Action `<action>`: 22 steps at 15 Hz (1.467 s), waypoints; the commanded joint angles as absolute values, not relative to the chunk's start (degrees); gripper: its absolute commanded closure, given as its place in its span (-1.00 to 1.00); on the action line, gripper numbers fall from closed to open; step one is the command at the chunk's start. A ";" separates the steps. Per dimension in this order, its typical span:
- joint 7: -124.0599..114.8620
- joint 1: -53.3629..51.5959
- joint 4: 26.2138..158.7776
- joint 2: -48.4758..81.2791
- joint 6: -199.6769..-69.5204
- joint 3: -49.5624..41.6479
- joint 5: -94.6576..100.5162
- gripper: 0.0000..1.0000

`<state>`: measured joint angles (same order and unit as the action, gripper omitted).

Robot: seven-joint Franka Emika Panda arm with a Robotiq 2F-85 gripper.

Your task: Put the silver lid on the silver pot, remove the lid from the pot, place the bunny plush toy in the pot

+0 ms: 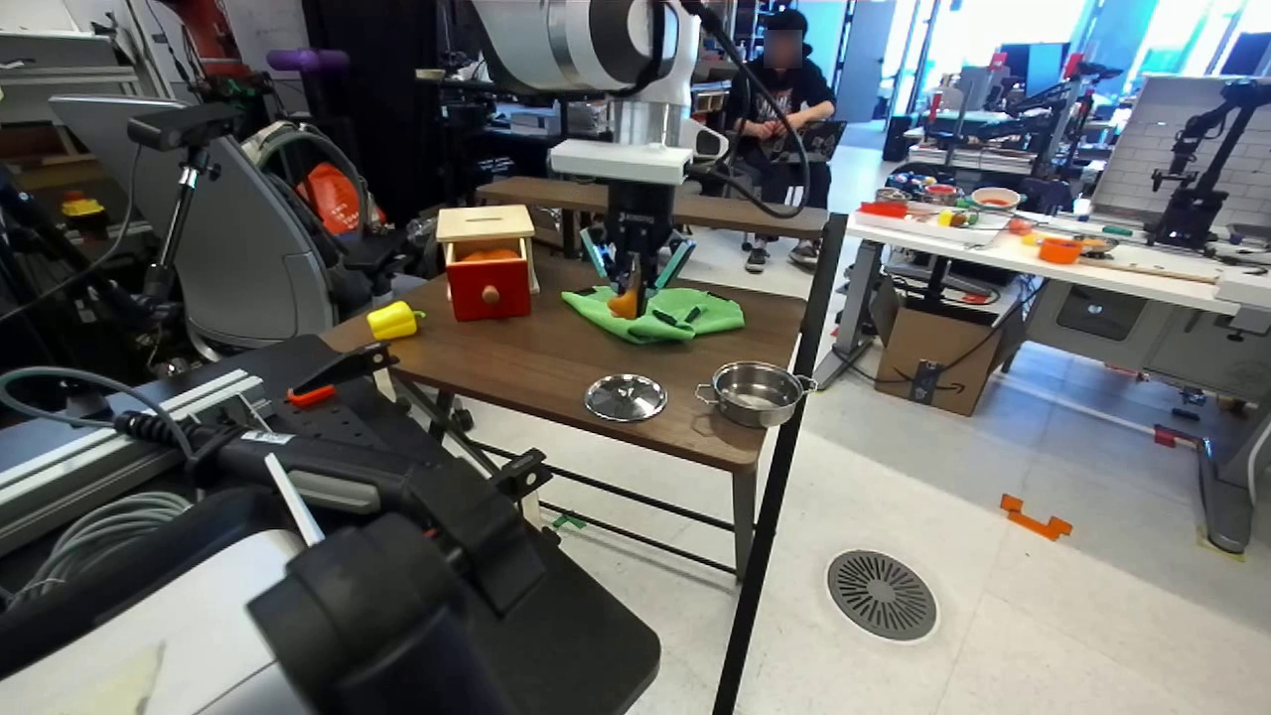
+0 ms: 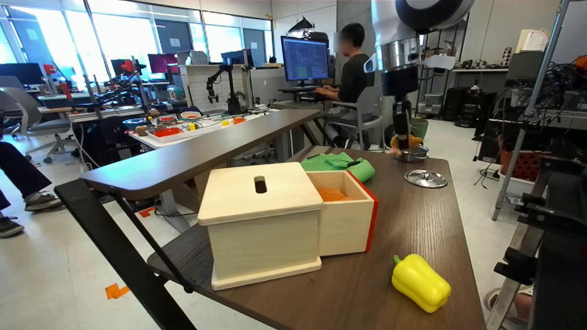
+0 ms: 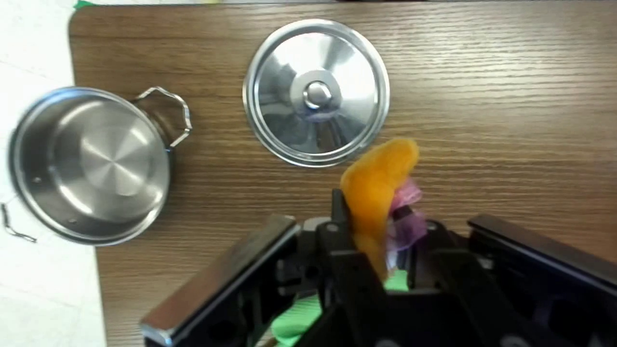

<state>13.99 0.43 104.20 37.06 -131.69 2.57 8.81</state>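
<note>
- While the claw (image 3: pixel 372 211) grips the bunny plush toy (image 3: pixel 377 183), only placing it seems left.
- Silver lid (image 3: pixel 315 99): off, nearer the claw than the uncovered silver pot (image 3: pixel 94 166).

Is a brown table (image 1: pixel 526 353). Carries the pot (image 1: pixel 757 397) close to a short edge, by a corner; the lid (image 1: pixel 626 397) near the adjoining long edge; the pepper (image 2: pixel 421 283) farther along that edge. Bears the cloth (image 1: pixel 645 330) toward the opposite long edge and the box (image 2: pixel 263 243) near the other short edge.

White arm (image 1: pixel 561 45), black claw (image 3: pixel 377 212), black cable (image 1: pixel 805 177)
</note>
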 commanded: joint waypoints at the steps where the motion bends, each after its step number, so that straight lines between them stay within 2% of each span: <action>1: 14.10 2.82 104.83 35.06 -133.05 0.35 8.70 0.89; 10: 12.59 7.31 100.70 38.75 -134.39 -3.45 8.08 0.89; 22: 8.65 7.67 95.06 45.12 -133.55 -5.01 8.28 0.89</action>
